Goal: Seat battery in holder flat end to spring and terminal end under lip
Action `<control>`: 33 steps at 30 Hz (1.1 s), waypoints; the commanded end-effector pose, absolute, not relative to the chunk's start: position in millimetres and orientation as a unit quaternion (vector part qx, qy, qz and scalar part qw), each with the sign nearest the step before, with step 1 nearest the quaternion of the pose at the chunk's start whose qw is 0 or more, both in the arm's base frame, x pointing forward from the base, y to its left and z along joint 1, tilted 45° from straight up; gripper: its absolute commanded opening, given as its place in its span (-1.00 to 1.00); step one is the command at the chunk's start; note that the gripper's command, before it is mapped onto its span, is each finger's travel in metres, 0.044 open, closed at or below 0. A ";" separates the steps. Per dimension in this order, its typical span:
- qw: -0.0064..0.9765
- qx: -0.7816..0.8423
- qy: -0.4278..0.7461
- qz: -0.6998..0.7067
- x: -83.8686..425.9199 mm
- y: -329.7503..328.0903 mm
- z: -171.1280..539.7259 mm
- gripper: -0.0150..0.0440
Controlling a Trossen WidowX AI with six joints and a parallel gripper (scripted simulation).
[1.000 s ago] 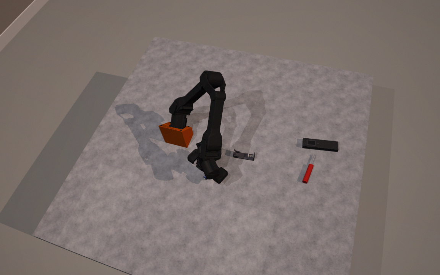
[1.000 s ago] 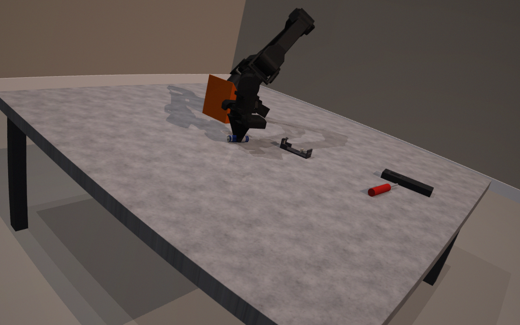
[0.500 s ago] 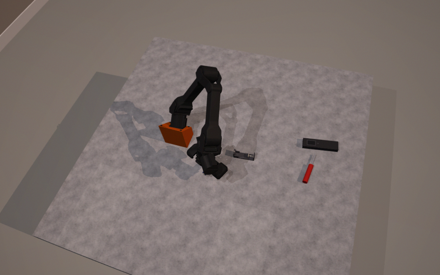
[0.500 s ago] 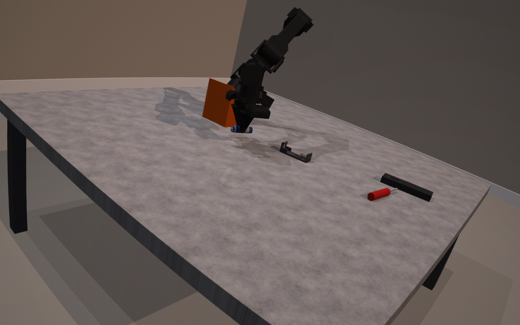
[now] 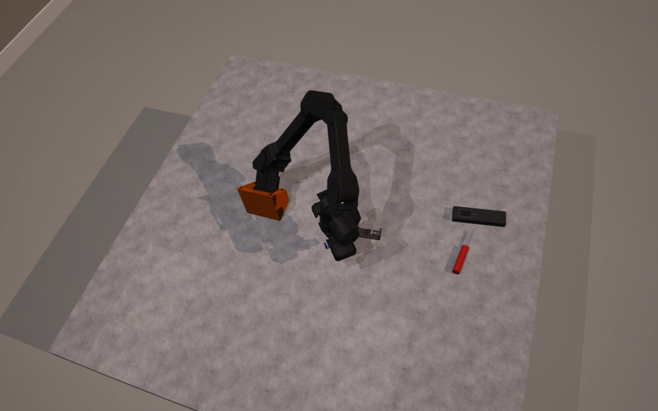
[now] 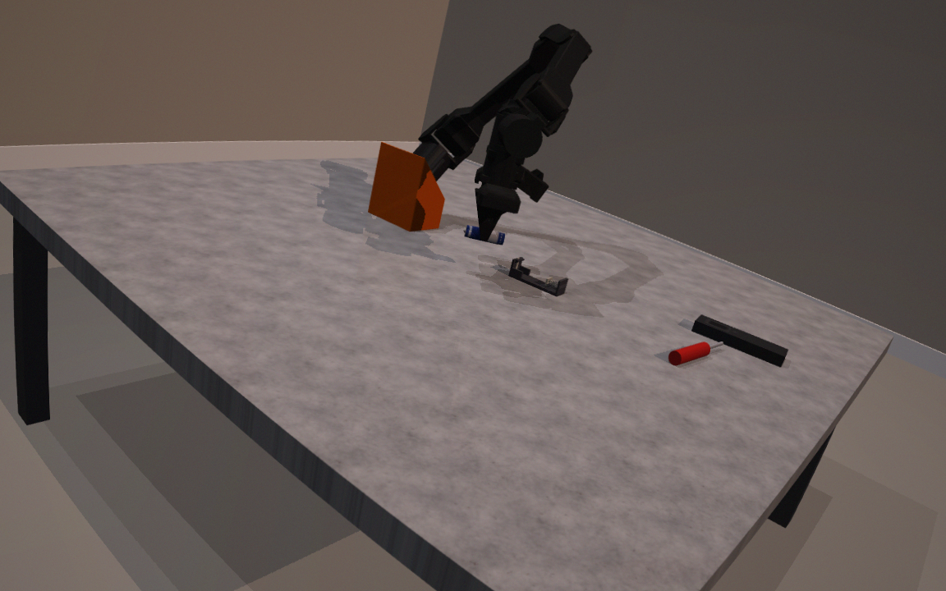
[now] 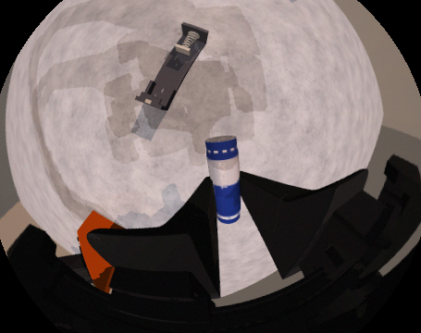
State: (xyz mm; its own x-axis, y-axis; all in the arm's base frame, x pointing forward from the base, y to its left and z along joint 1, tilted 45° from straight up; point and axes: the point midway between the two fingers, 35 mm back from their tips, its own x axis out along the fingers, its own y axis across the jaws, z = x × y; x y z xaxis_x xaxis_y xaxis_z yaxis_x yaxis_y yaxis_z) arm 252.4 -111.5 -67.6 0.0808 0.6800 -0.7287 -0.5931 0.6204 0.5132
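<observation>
My gripper (image 6: pixel 487 235) (image 7: pixel 224 179) is shut on the battery (image 5: pixel 326 245) (image 6: pixel 472 232) (image 7: pixel 227 199), a blue and white cylinder held lying across the fingers, above the table. Its flat grey end faces up the wrist view; the other end's tip is hidden. The black holder (image 5: pixel 367 234) (image 6: pixel 535 281) (image 7: pixel 170 79) lies empty on the table, apart from the battery. Its coil spring (image 7: pixel 191 40) is at the far end in the wrist view, its lip end nearer the fingers. There the holder slants up to the right, while the battery points nearly straight up. The arm covers part of the holder in the top view.
The orange arm base (image 5: pixel 262 202) (image 6: pixel 396 187) (image 7: pixel 94 245) stands left of the holder in the top and exterior views. A black box (image 5: pixel 489 217) (image 6: pixel 748 344) and a red-handled screwdriver (image 5: pixel 460 259) (image 6: pixel 690 353) lie farther right.
</observation>
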 end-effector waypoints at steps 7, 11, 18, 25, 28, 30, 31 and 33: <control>0.717 0.178 0.589 0.327 297.1 -86.2 -24.8 -0.29; 0.703 0.228 0.610 0.288 310.1 -73.4 -8.6 -0.29; 0.688 0.270 0.625 0.252 320.4 -61.0 6.4 -0.29; 0.686 0.272 0.627 0.251 319.6 -60.7 5.1 -0.29; 0.670 0.266 0.644 0.256 319.7 -55.1 -0.9 -0.29; 0.656 0.260 0.658 0.262 319.5 -50.6 -5.6 -0.29; 0.650 0.257 0.664 0.265 319.3 -48.5 -7.8 -0.29; 0.637 0.250 0.676 0.272 318.8 -44.1 -12.1 -0.29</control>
State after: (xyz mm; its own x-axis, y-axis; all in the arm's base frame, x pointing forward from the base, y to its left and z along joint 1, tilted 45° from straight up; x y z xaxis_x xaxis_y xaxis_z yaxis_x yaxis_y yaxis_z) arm 318.7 -51.6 -4.2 0.0070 0.6884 -0.7253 -0.0044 0.7254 0.6884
